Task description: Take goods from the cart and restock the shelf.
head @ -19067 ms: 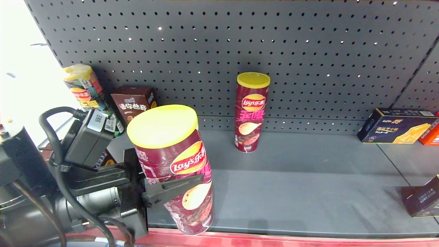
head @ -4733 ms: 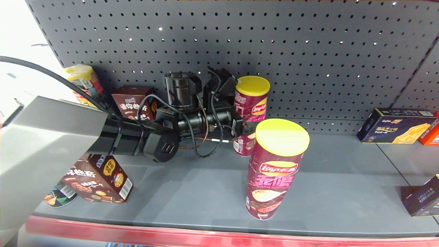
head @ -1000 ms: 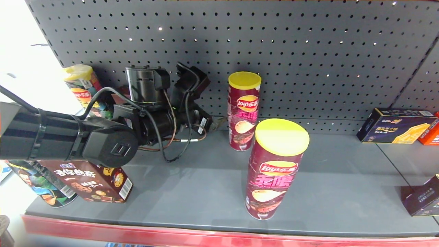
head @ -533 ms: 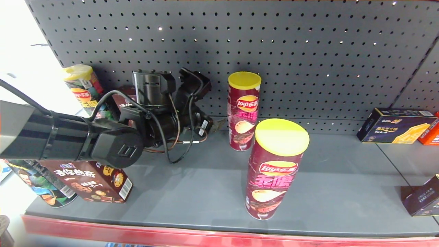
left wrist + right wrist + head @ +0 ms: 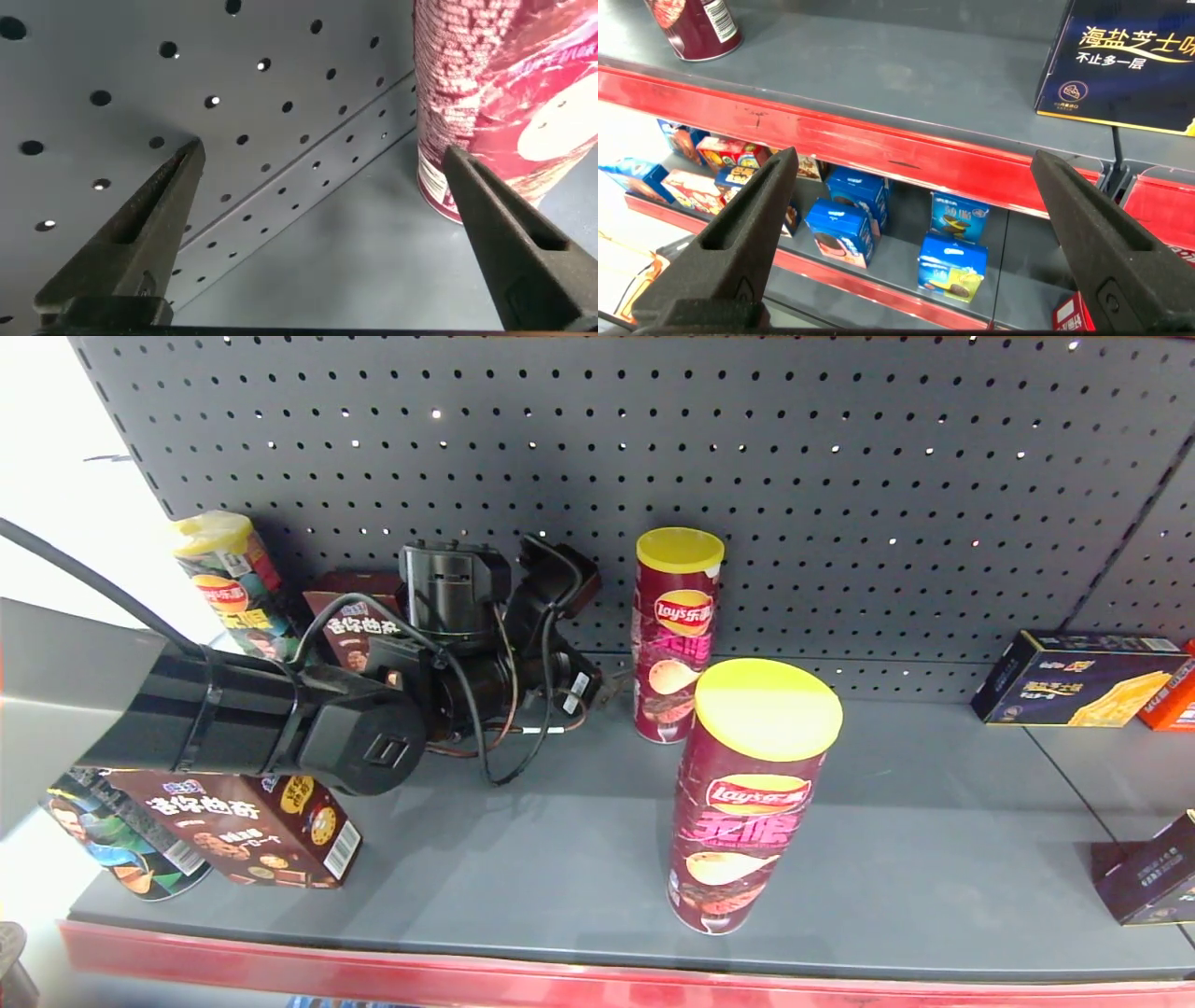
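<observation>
Two seemingly restocked, with rear can [image 5: 677, 635] upright at the back of the shelf [image 5: 915, 859] just beside the spread, empty left gripper [image 5: 322, 154], front can [image 5: 747, 793] nearer the edge, right gripper [image 5: 915, 161] likewise agape, more cart goods presumably left.

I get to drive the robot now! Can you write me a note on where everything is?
Left gripper: open, empty, beside the back can, near the pegboard.
Right gripper: open, empty, out in front of the shelf.
Done: back can and front can stand upright on the shelf, apart.
Left: pull the left arm clear, then fetch more goods.
</observation>
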### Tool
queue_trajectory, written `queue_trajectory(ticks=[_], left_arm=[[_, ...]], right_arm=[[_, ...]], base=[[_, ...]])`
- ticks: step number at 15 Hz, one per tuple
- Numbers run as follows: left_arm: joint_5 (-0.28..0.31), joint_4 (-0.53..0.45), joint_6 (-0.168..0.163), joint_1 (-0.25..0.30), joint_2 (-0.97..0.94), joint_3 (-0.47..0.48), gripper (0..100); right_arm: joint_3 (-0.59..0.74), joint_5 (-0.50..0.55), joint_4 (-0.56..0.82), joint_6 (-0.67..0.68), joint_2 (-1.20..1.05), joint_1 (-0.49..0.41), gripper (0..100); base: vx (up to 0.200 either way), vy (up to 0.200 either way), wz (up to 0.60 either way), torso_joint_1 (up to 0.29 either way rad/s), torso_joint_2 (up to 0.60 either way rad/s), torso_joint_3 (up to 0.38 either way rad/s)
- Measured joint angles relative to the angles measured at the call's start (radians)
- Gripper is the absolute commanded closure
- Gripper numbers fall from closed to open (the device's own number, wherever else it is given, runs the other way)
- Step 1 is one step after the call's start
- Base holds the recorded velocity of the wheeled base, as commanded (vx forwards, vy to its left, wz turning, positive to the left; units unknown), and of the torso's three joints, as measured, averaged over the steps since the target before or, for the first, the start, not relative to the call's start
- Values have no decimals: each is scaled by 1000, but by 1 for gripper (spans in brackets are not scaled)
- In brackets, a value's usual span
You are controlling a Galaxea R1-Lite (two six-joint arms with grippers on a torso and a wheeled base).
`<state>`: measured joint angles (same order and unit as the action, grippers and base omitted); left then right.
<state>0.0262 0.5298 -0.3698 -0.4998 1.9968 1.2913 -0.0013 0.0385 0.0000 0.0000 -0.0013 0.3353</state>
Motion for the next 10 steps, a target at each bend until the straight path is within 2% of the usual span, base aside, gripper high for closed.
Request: queue_trajectory(ticks=[5,10], left_arm=[[2,-4,1,2,-18,1,0],[3,-36,11,-2,-161,-11,0]], right_arm=[[0,0,0,0,0,0,0],[0,0,0,1,0,0,0]], base=[[0,0,0,0,0,0],[0,0,0,0,0,0]])
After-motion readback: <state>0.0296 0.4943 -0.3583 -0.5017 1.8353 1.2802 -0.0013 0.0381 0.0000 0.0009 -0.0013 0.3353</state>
